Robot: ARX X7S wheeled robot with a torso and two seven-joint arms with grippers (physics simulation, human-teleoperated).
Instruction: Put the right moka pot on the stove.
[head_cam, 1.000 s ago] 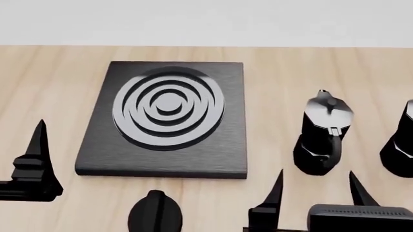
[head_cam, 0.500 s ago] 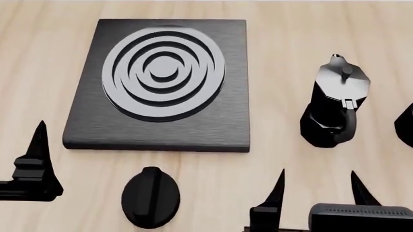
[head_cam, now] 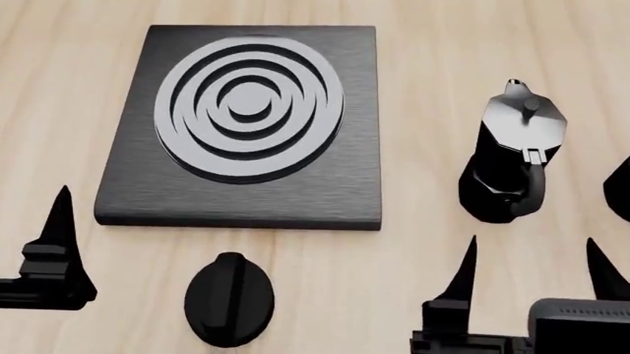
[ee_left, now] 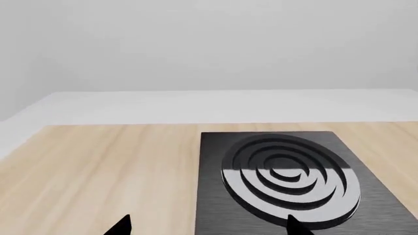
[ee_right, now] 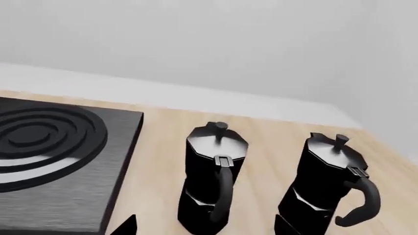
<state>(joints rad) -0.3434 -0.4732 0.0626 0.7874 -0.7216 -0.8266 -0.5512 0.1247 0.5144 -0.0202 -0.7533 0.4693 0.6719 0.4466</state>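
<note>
The right moka pot (ee_right: 324, 176), black and faceted with a shiny grey lid, stands upright on the wooden table; in the head view only its edge (head_cam: 621, 190) shows at the right border. Its twin (head_cam: 510, 158) (ee_right: 212, 178) stands just left of it. The stove (head_cam: 241, 125) (ee_left: 287, 181) (ee_right: 52, 161), a dark slab with silver rings, lies further left with nothing on it. My right gripper (head_cam: 532, 273) (ee_right: 205, 226) is open and empty, just short of both pots and touching neither. My left gripper (ee_left: 207, 227) is open and empty near the stove's front left corner.
A black oval knob (head_cam: 229, 299) lies on the table in front of the stove. One left finger (head_cam: 61, 221) stands over the wood left of the stove. A pale wall rises behind the table's far edge (ee_left: 196, 123).
The head view tilted down, so stove and pots shifted in the picture. My right gripper moved to the right and forward, toward the pots. The left gripper stayed put.
</note>
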